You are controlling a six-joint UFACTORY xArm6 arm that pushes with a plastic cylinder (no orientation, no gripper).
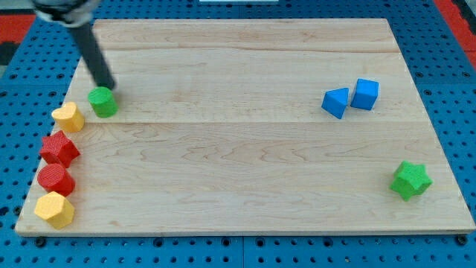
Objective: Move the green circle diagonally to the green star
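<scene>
My tip [108, 87] touches green circle [103, 102] at its top; no hand fitted. Push starting; next, drive diagonally down-right toward green star [410, 180].

Wood board [245, 171] w/ 2 green [103, 102] [410, 180], 2 blue [336, 102] [364, 94], 2 yellow [68, 117] [54, 210], 2 red blocks [59, 149] [55, 179].

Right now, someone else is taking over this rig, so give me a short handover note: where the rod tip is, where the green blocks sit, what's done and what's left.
My tip sits at the top edge of the green circle, touching or nearly touching it.
The green circle is near the board's left side, just right of the yellow heart-like block.
The green star is near the view's bottom-right corner.
Done: tip placed behind the circle.
Left: nearly the whole diagonal push down and right to the star. The blue blocks lie above that line.
</scene>
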